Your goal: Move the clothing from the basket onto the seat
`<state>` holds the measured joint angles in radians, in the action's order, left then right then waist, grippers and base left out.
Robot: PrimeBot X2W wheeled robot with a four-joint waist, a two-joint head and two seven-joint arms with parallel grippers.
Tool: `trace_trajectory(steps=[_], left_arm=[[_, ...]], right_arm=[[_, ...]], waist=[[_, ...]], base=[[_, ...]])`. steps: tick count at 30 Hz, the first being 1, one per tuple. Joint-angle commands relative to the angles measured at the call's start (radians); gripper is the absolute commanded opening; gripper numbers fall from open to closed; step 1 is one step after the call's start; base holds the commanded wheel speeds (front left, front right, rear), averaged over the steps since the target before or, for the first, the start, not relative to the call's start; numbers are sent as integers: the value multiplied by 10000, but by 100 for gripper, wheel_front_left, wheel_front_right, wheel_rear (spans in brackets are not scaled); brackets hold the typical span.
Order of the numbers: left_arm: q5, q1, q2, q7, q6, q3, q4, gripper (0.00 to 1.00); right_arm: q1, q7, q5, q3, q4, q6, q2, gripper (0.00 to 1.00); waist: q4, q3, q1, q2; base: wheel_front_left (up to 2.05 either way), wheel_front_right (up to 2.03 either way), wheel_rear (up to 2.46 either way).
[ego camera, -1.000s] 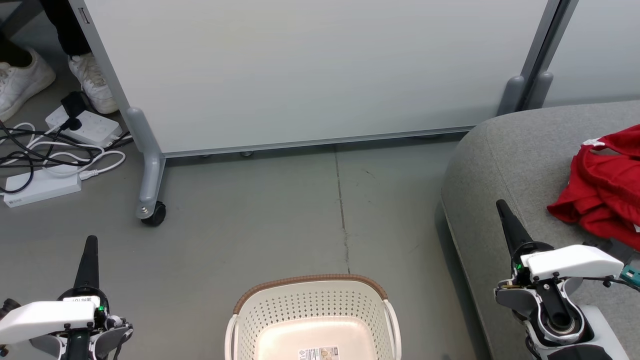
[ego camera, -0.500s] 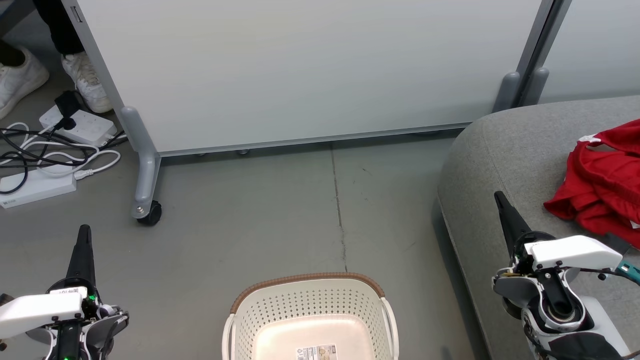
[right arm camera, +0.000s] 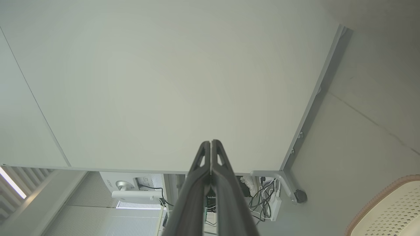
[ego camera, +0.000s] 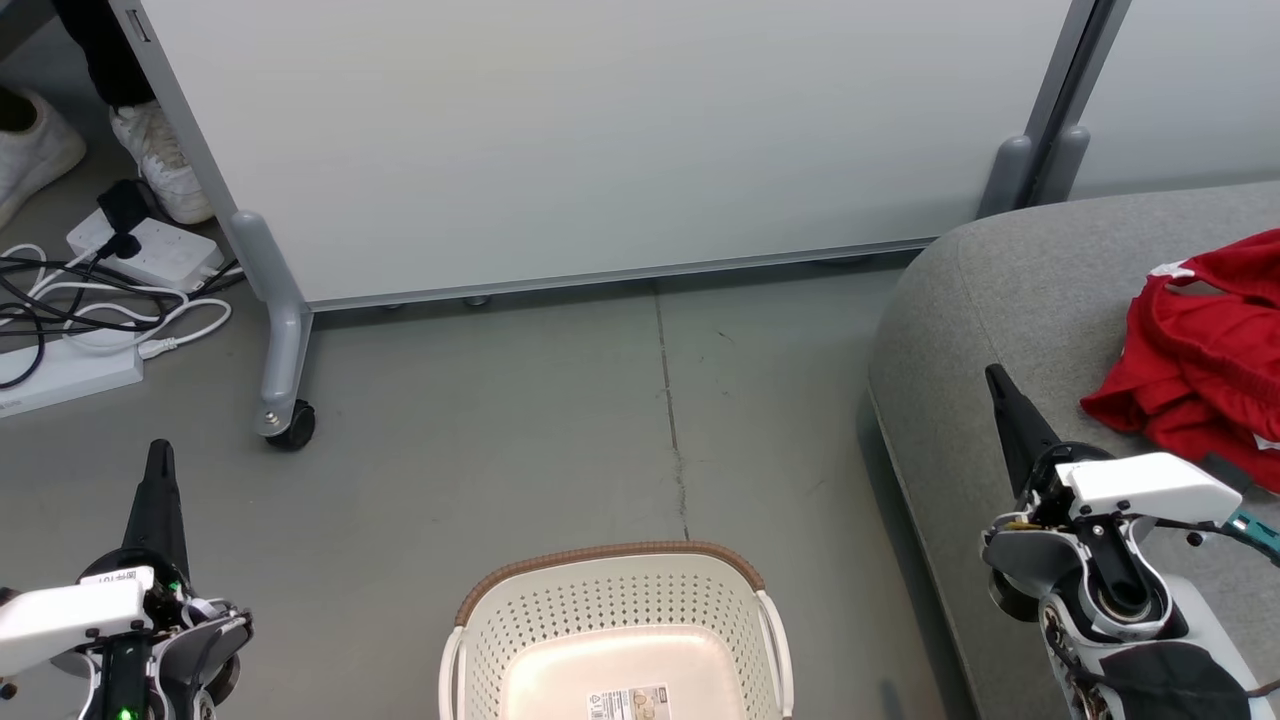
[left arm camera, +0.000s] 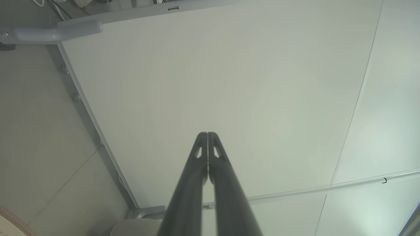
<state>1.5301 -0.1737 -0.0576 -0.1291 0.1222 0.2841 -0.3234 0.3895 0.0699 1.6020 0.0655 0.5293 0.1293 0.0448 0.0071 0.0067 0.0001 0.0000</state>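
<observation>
**Head view.** The basket (ego camera: 610,556) stands on the floor (ego camera: 500,440). Its visible bottom is bare but for a label sticker (ego camera: 630,703). The clothing (ego camera: 1200,370), a crumpled red heap with white trim, lies on the seat (ego camera: 1000,290), well to the right of the basket and beyond it. The left end effector (ego camera: 158,452) hangs well to the basket's left. The right end effector (ego camera: 993,375) hangs to the basket's right over the seat's edge, just short of the clothing. Each has its fingers pressed together and carries nothing.

The transfer looks done or nearly so, so the step in hand is probably a check and a withdrawal. Look lower into the basket before calling it empty. Draw the right arm clear without brushing the heap or dragging a fold off the seat.

The picture's lower edge cuts off the basket's near half, and its right edge cuts off the clothing. Neither a leftover piece nor the number of garments can be told. Beyond the basket stands a panel (ego camera: 600,140) on a castor (ego camera: 297,425).

**Left wrist view.** The left end effector (left arm camera: 207,134), closed and empty, points at the panel. A sliver of brown rim at the lower left corner is probably the basket's, but too little shows to be sure.

**Right wrist view.** The right end effector (right arm camera: 210,142) is closed and empty. A corner of the basket (right arm camera: 390,209) shows at lower right, its inside partly visible. The castor (right arm camera: 300,196) and cables (right arm camera: 262,196) lie beyond the basket.
</observation>
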Motion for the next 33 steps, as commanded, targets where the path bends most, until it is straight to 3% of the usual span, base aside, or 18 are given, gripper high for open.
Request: trace_trajectory(steps=[1, 33], left_arm=[[150, -242, -25, -46, 76, 100, -18, 0], [440, -292, 47, -165, 117, 219, -62, 0]], right_arm=[[199, 60, 226, -11, 54, 24, 90, 0], [288, 90, 540, 8, 185, 25, 97, 0]], waist=[[-10, 7, -1, 0], [-52, 37, -1, 0]], base=[[0, 0, 0], [0, 0, 0]])
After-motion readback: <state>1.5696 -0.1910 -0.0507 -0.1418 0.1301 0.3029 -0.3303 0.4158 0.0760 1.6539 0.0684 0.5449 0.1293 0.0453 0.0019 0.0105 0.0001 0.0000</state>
